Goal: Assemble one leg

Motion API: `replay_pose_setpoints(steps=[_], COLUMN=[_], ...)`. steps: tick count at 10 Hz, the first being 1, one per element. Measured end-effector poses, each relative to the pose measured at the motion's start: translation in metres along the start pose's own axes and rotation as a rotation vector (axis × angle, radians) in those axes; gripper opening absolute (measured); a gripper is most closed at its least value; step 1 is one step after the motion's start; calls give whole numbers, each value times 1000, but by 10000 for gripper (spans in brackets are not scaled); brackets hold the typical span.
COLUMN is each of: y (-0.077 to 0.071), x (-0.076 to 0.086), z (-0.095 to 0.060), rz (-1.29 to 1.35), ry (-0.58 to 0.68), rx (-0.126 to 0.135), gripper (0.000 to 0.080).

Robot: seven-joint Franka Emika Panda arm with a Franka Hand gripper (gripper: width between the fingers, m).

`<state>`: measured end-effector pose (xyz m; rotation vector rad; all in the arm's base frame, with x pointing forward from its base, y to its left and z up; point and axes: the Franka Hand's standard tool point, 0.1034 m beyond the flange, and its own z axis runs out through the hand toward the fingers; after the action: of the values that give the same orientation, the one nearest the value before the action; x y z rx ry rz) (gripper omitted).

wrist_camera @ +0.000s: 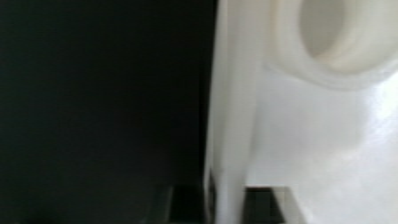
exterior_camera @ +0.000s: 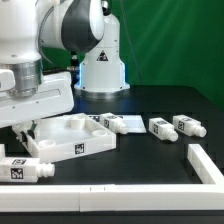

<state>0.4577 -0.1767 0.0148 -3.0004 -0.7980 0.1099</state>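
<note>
1. Front leg (exterior_camera: 25, 171): lies on its side on the black table (exterior_camera: 150, 152) at the exterior view's left. It is clear of the arm and untouched.
2. Gripper (exterior_camera: 28, 131): down on the left edge of the square panel (exterior_camera: 72, 141). In the wrist view the dark fingertips (wrist_camera: 187, 208) sit narrow, one on each side of the raised rim. So it looks to be closing on the panel, not on a leg.
3. Round hole (wrist_camera: 352, 40): in the panel, close by the grip. The step is likely placing the panel, so slide it flat without tilting and keep the hole facing up.
4. Middle leg (exterior_camera: 112, 122): at the panel's far corner, touching or just beside it, cannot tell which. Don't shove it.
5. Right legs (exterior_camera: 160, 126) (exterior_camera: 188, 127): lying down, well apart from the gripper, free to pick later.
6. White rail (exterior_camera: 205, 163): runs along the front and right, and would brace the panel well.
</note>
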Motion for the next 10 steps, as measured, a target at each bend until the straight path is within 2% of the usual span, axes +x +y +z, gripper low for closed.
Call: replay_pose_setpoints(steps=[1, 2, 4, 5, 6, 7, 9, 10], y=[0, -3, -7, -16, -27, -33, -36, -41], x=[1, 10, 49, 75, 107, 125, 151, 164], z=[0, -8, -36, -49, -62, -64, -61, -58], rz=[-3, -41, -118, -117, -144, -142, -52, 112], ry=[1, -21, -43, -54, -46, -45, -57, -39], rx=[-1, 23, 55, 57, 37, 19, -30, -63], gripper=[52, 52, 52, 52, 52, 52, 52, 52])
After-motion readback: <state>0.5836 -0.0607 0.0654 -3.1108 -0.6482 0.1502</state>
